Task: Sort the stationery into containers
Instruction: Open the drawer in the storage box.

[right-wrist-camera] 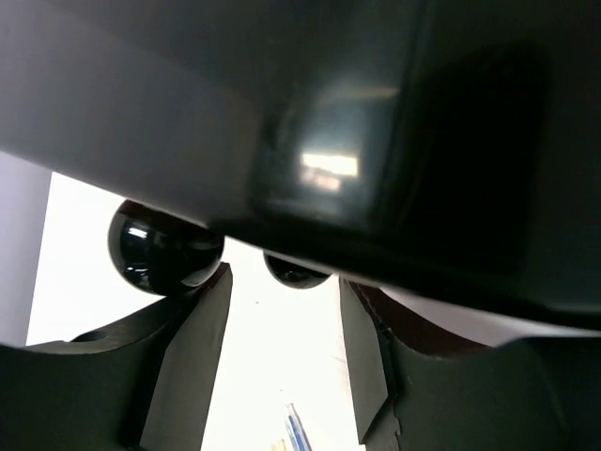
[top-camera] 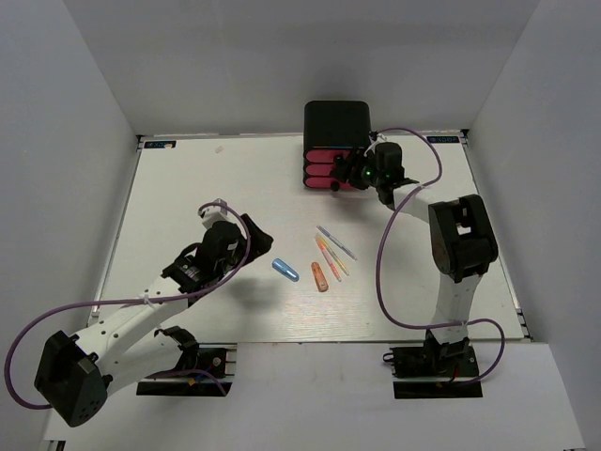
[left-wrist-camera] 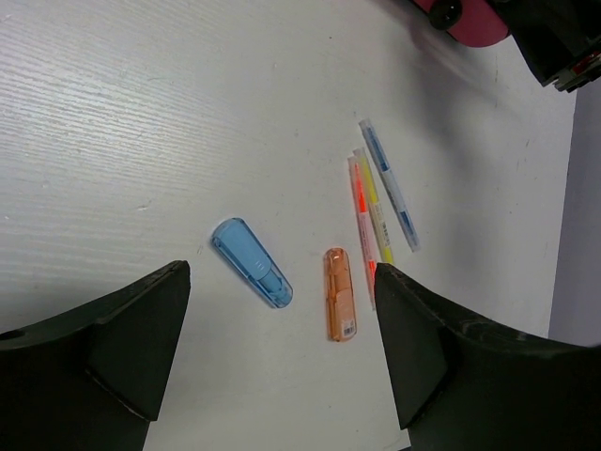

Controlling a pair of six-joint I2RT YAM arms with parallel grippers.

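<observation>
The stationery lies mid-table: a stubby blue marker (top-camera: 285, 270), a stubby orange marker (top-camera: 320, 276) and thin grey-blue (top-camera: 336, 242), yellow (top-camera: 331, 254) and pink (top-camera: 328, 264) pens. My left gripper (top-camera: 258, 235) is open and empty, just left of them. In its wrist view the blue marker (left-wrist-camera: 252, 262) and orange marker (left-wrist-camera: 340, 293) lie ahead between the fingers (left-wrist-camera: 141, 348). The black cabinet (top-camera: 336, 127) holds three pink drawers (top-camera: 324, 174). My right gripper (top-camera: 352, 169) is open at the drawer fronts. A black knob (right-wrist-camera: 296, 270) sits just beyond its fingertips (right-wrist-camera: 197, 348), another knob (right-wrist-camera: 164, 246) to the left.
The white table (top-camera: 207, 197) is walled in by grey panels on three sides. The right arm's purple cable (top-camera: 413, 132) loops beside the cabinet. In the left wrist view a pink drawer (left-wrist-camera: 474, 23) and the right arm show at the top right.
</observation>
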